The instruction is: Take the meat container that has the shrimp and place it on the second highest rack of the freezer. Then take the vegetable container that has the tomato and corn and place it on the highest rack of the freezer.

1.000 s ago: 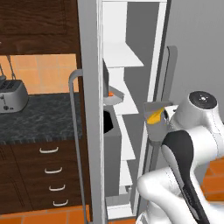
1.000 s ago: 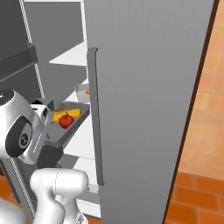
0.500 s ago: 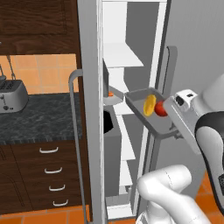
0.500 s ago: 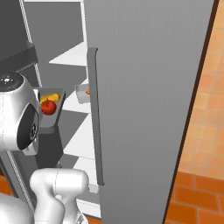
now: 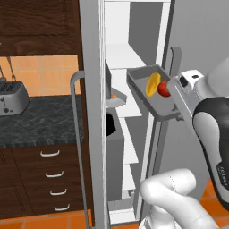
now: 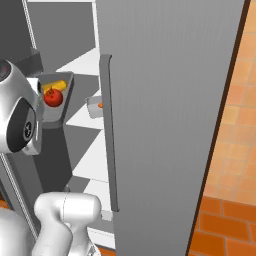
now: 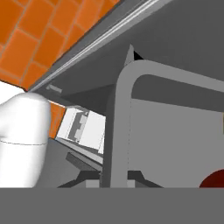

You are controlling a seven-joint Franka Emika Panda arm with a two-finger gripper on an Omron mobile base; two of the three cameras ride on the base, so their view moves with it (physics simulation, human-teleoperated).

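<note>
The jaws are clenched on the near rim of the vegetable container (image 5: 152,91), a grey tray held in the air in front of the open freezer (image 5: 134,67). The gripper (image 5: 175,103) meets the tray at its lower right edge in the left base view. The tray is tilted. Inside it, the corn (image 5: 152,83) lies beside the tomato (image 5: 164,88), the two close together. Deeper in the freezer, a second grey container (image 6: 95,106) sits on a white shelf (image 6: 82,117), with the orange shrimp (image 6: 100,105) in it.
</note>
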